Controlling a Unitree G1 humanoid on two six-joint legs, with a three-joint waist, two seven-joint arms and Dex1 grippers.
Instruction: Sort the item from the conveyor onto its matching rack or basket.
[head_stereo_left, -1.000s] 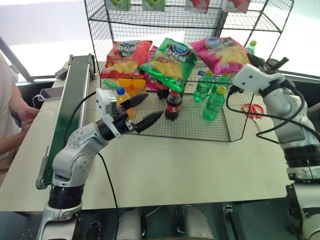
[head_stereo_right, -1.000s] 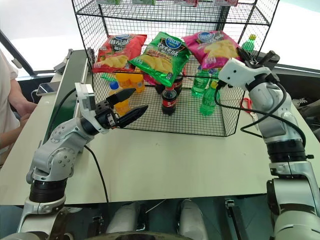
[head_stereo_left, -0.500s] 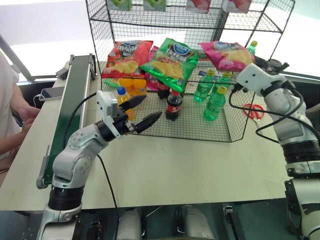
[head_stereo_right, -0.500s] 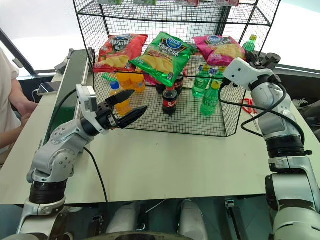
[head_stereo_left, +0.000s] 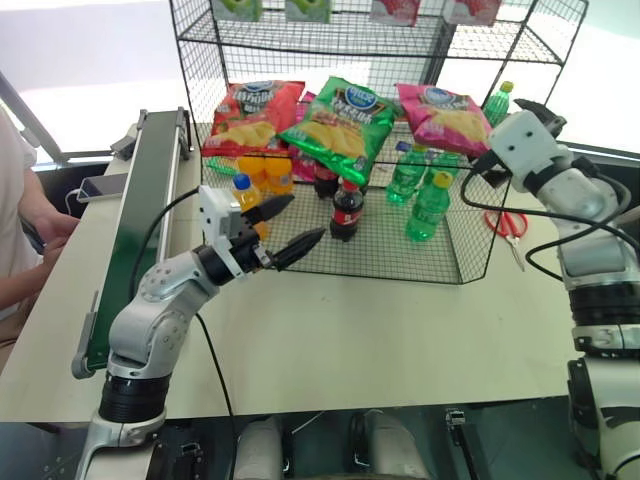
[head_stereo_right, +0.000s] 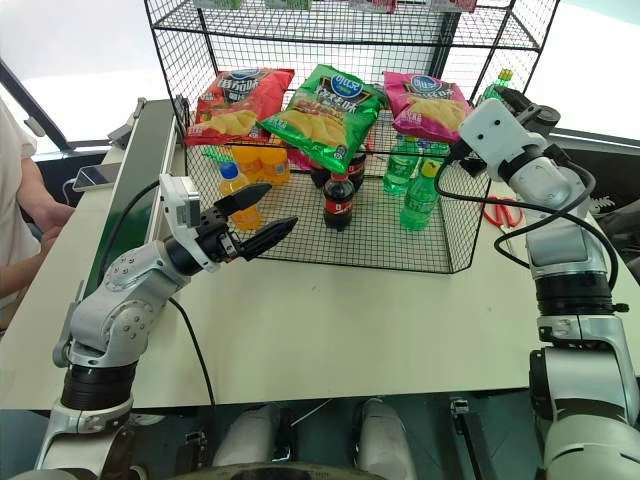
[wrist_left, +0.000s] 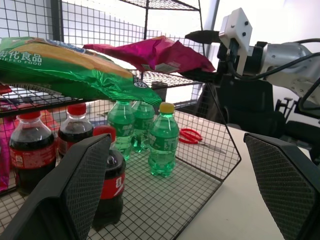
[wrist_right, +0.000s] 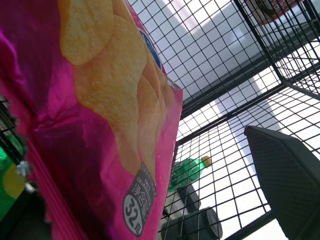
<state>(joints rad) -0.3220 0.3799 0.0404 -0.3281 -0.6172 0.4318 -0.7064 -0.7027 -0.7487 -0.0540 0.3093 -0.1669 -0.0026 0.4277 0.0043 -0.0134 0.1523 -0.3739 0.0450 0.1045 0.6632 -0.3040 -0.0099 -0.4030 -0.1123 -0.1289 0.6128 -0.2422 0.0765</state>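
Observation:
The item, a magenta-pink chip bag (head_stereo_left: 443, 108), lies on the middle tier of the black wire rack (head_stereo_left: 300, 40), at its right end beside the green chip bag (head_stereo_left: 335, 120). My right gripper (head_stereo_left: 497, 132) sits just at the bag's right edge with its jaws spread wide and open. One finger (wrist_right: 285, 185) stands clear of the bag (wrist_right: 100, 125) in the right wrist view. My left gripper (head_stereo_left: 298, 222) hovers open and empty over the table in front of the rack's bottom tier. The conveyor (head_stereo_left: 150, 190) runs along the left with a bare belt.
A red chip bag (head_stereo_left: 250, 110) lies left of the green one. Cola bottles (head_stereo_left: 345, 212), green soda bottles (head_stereo_left: 430, 205) and orange bottles (head_stereo_left: 245, 188) stand on the bottom tier. Red scissors (head_stereo_left: 508, 222) lie right of the rack. A person's arm (head_stereo_left: 25, 225) rests at the far left.
My right gripper opened and rolled, letting go of the pink bag, which now lies flat on the shelf. The left arm stayed still.

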